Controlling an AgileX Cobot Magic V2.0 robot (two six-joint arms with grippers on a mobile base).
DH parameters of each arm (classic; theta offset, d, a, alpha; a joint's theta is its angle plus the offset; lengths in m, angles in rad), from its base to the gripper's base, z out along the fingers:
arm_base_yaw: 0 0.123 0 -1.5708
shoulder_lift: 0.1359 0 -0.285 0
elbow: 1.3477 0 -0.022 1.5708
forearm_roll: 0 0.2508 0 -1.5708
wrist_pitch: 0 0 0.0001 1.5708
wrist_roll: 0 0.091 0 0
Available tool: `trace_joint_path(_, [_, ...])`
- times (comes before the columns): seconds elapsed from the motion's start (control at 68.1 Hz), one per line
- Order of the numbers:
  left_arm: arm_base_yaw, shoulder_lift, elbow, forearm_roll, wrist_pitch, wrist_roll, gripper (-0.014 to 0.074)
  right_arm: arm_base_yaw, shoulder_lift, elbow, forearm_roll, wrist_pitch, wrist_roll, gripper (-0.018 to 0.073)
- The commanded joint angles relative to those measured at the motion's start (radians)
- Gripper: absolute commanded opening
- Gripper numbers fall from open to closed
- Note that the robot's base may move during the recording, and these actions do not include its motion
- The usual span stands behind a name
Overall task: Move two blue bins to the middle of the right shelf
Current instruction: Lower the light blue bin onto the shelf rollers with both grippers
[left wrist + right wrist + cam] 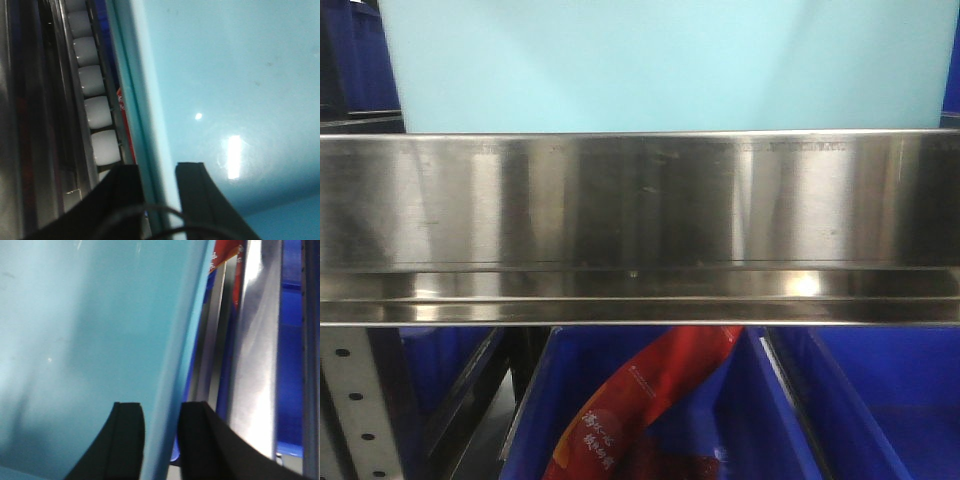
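Observation:
A pale sky-blue bin (pixel 670 60) fills the top of the front view, its plain wall rising just behind the shiny front rail of the right shelf middle (pixel 640 200). In the left wrist view my left gripper (pixel 159 167) straddles the bin's left wall (pixel 225 75), with one dark finger outside and one inside, shut on it. The right wrist view shows my right gripper (pixel 160 407) clamped the same way over the bin's right wall (pixel 75 340). Neither gripper shows in the front view.
Under the rail stand dark-blue crates (pixel 880 410); one holds a red packet (pixel 640 400). A perforated steel upright (pixel 360 410) is at lower left. White rollers (pixel 95 80) run along a steel track left of the bin. A steel rail (pixel 255 350) lies right of it.

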Motion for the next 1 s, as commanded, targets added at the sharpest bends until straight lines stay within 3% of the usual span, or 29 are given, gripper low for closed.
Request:
trace_joint_path(0.0, [-0.008, -0.017, -0.01, -0.028, -0.026, 0.009, 0.0276, -0.007, 0.001, -0.004, -0.03, -0.027, 0.006, 0.0237])
trace_joint_path(0.118, [-0.008, -0.019, -0.01, -0.028, -0.024, 0.009, 0.048, -0.007, -0.01, -0.006, -0.03, -0.027, 0.006, 0.0481])
trace_joint_path(0.206, [-0.008, -0.032, -0.01, -0.028, -0.024, 0.009, 0.0575, -0.007, -0.023, -0.018, -0.03, -0.027, 0.006, 0.0564])
trace_joint_path(0.352, [-0.008, -0.089, -0.024, -0.028, -0.019, 0.009, 0.0601, -0.007, -0.078, -0.061, -0.036, -0.027, 0.006, 0.053])
trace_joint_path(0.499, [-0.008, -0.189, -0.041, -0.026, -0.017, 0.009, 0.0582, -0.007, -0.159, -0.095, -0.068, -0.029, 0.006, 0.0404])
trace_joint_path(0.632, [-0.008, -0.304, -0.041, 0.012, -0.014, 0.009, 0.0447, -0.007, -0.248, -0.097, -0.105, -0.007, 0.006, 0.0179])
trace_joint_path(0.69, [-0.008, -0.351, -0.041, 0.046, -0.01, 0.009, 0.033, -0.007, -0.28, -0.095, -0.12, 0.006, 0.006, 0.0058])
trace_joint_path(0.823, [0.003, -0.47, 0.0, 0.124, -0.01, 0.001, -0.0032, -0.007, -0.366, -0.04, -0.159, -0.005, 0.006, -0.0162])
trace_joint_path(0.867, [0.015, -0.511, 0.021, 0.139, -0.01, 0.001, -0.0111, -0.009, -0.393, -0.001, -0.164, -0.026, 0.006, -0.0162])
trace_joint_path(0.984, [0.059, -0.613, 0.111, 0.193, -0.024, -0.023, -0.0111, -0.009, -0.481, 0.125, -0.166, -0.083, 0.006, -0.016])
